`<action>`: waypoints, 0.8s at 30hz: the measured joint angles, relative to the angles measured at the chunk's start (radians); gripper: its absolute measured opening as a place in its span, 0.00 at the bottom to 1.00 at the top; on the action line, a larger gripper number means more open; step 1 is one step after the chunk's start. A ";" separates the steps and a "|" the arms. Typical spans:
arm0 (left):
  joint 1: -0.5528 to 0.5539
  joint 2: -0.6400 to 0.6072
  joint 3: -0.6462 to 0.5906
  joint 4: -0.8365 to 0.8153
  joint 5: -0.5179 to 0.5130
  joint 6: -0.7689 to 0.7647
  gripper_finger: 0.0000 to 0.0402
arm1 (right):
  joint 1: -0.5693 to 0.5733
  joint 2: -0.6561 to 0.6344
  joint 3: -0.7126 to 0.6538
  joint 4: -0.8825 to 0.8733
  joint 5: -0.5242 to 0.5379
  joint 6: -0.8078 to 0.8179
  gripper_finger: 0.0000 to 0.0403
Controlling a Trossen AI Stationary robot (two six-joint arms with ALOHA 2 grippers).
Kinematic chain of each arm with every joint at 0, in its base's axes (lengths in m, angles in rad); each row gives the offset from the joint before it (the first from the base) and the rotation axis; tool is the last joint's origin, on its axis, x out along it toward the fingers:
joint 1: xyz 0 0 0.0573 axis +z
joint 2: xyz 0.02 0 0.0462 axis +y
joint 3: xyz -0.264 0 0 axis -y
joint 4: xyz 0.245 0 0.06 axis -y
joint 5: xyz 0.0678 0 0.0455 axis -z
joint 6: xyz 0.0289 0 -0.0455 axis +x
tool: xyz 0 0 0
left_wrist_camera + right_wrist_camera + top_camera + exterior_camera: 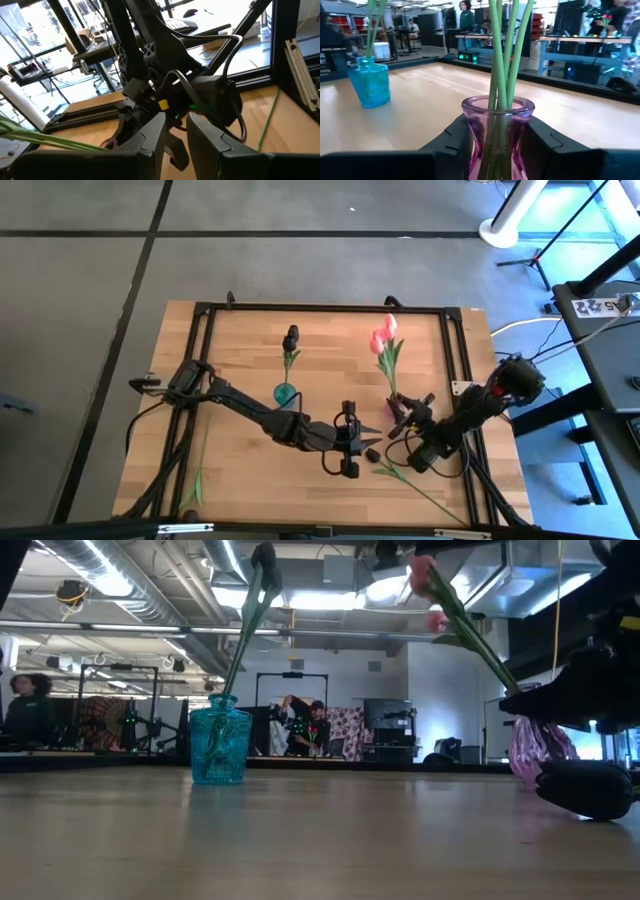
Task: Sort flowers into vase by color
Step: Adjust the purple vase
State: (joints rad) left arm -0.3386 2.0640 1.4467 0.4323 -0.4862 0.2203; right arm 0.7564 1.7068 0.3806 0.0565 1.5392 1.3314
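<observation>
Steadying looks like the step in hand: the right gripper point(495, 145) has its fingers pressed against the purple vase point(497, 132), which holds pink tulips point(384, 337). One black tulip point(291, 338) stands in the blue vase point(285, 393). The left gripper point(365, 442), slightly parted and empty, hovers mid-bench point(250, 340); a stem point(415, 488) lying nearby probably needs picking next. People work in the workshop behind.

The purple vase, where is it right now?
The purple vase stands right of table centre in the high view, between the right hand's fingers, holding green stems.
</observation>
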 joint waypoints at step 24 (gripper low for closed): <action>-0.005 0.000 0.000 -0.110 -0.027 -0.007 0.18 | -0.385 0.024 0.018 -0.032 0.002 -0.003 0.30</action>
State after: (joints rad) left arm -0.3439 2.0640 1.4467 0.3219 -0.5129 0.2131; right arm 0.3718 1.7306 0.3985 0.0250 1.5410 1.3281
